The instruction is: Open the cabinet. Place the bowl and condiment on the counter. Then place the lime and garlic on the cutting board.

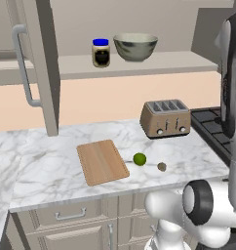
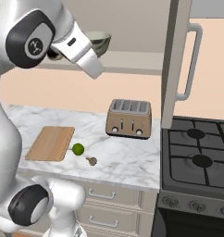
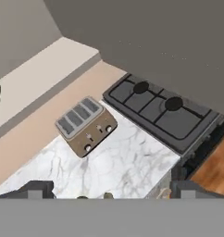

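Gripper point(image 3: 109, 190) raised above worktop, fingers spread wide, holding nothing. Garlic point(image 1: 162, 166) nearest worktop front edge, lime point(image 1: 139, 158) just beside it, apart from cutting board point(image 1: 101, 161) on counter point(image 1: 47, 166). Toaster point(image 1: 166, 118) toward back edge. Cabinet point(image 1: 39, 63) doors open; condiment point(image 1: 101, 52) and bowl point(image 1: 135, 46) on its shelf, side by side.

**Hand view: toaster, marble, hob**

Gripper point(image 3: 109, 190) jaws spread wide, dark fingertips point(image 3: 37, 189) at lower corners. Brown four-slot toaster point(image 3: 86, 125) sits tilted on white grey-veined marble counter point(image 3: 127, 166). Black gas hob point(image 3: 162, 111) just beside counter's edge. Pale cabinet shelf point(image 3: 40, 74) above peach wall. Wooden floor point(image 3: 215, 169) at right.
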Robot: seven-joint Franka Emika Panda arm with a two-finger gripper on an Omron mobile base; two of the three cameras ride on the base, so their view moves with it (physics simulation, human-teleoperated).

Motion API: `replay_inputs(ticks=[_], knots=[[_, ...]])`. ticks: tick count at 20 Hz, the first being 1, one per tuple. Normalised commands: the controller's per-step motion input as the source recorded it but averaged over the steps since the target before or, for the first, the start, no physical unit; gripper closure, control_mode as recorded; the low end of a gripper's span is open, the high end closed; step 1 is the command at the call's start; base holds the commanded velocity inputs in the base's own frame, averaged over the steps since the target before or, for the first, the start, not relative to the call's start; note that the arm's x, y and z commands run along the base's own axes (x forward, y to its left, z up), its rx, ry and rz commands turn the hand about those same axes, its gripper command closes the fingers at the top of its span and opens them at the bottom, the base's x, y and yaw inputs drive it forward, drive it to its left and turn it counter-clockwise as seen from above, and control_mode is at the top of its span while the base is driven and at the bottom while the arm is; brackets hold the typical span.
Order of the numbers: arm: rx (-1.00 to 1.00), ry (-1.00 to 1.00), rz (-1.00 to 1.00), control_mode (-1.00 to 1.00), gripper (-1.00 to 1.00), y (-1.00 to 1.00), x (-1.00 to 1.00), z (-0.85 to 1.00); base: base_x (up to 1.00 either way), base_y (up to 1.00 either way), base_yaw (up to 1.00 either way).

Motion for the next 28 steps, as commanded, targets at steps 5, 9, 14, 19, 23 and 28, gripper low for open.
replay_inputs(ticks=[5, 9, 14, 19, 23, 28], knots=[[0.16, -0.26, 0.07, -1.0, -1.0, 0.45, 0.65, -0.64, 0.0, 0.0, 0.0], [0.09, -0.13, 0.08, -1.0, -1.0, 0.27, 0.59, -0.14, 0.0, 0.0, 0.0], [0.0, 0.03, 0.01, -1.0, -1.0, 0.1, 0.48, 0.22, 0.0, 0.0, 0.0], [0.05, 0.0, 0.0, -1.0, -1.0, 0.0, 0.38, 0.3, 0.0, 0.0, 0.0], [0.12, 0.0, 0.01, -1.0, -1.0, 0.0, 0.53, 0.07, 0.0, 0.0, 0.0], [0.15, 0.0, 0.15, -1.0, -1.0, 0.0, 0.81, 0.0, 0.0, 0.0, 0.0]])
